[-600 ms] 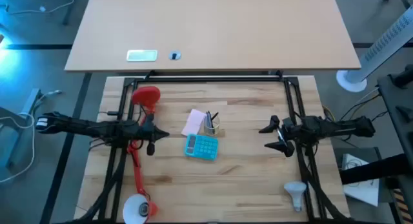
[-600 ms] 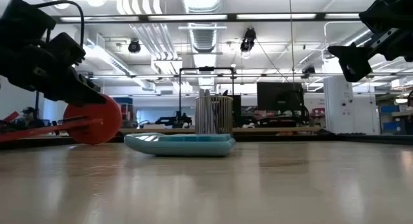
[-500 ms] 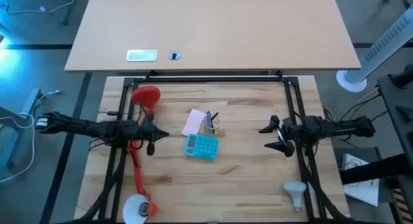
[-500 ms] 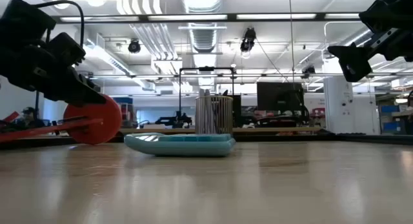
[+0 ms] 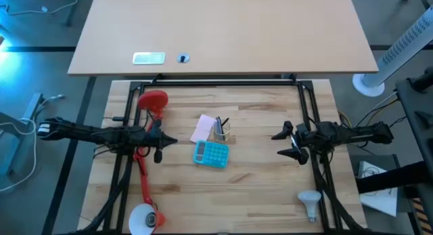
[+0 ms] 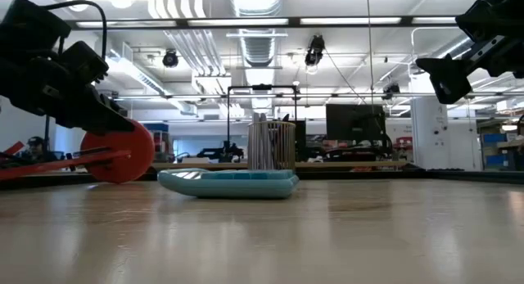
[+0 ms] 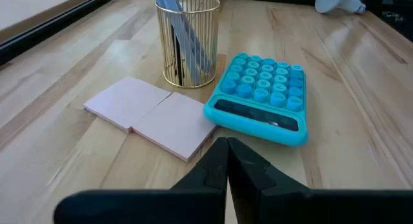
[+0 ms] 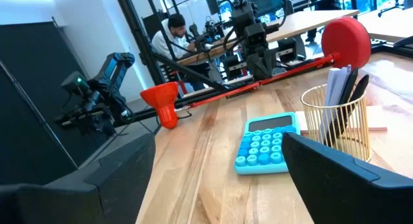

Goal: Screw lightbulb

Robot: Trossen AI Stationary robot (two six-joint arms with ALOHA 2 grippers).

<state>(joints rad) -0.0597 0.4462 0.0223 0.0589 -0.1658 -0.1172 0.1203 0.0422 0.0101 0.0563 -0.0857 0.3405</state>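
Near the tabletop's (image 5: 257,187) front right corner lies the small white mushroom-shaped lightbulb (image 5: 310,203), untouched. Well behind it the right claw (image 5: 287,143) hovers spread wide; the left claw (image 5: 164,145), pinched closed and empty, hangs beside the turquoise calculator (image 5: 211,154).

In the left wrist view the lightbulb (image 7: 337,0) is cut by the picture's edge, so only part of its white head and neck shows beyond the blue calculator (image 7: 261,98). The pens (image 7: 181,27) in the gold wire pen cup (image 7: 187,38) are cropped above. The low view hides the lightbulb altogether, and the calculator (image 6: 228,183) covers the cup's foot (image 6: 271,145). Seen from above, the red lamp arm (image 5: 143,174) passes under the left gripper (image 5: 164,145). The small items (image 5: 149,57) on the far desk are too small to identify.
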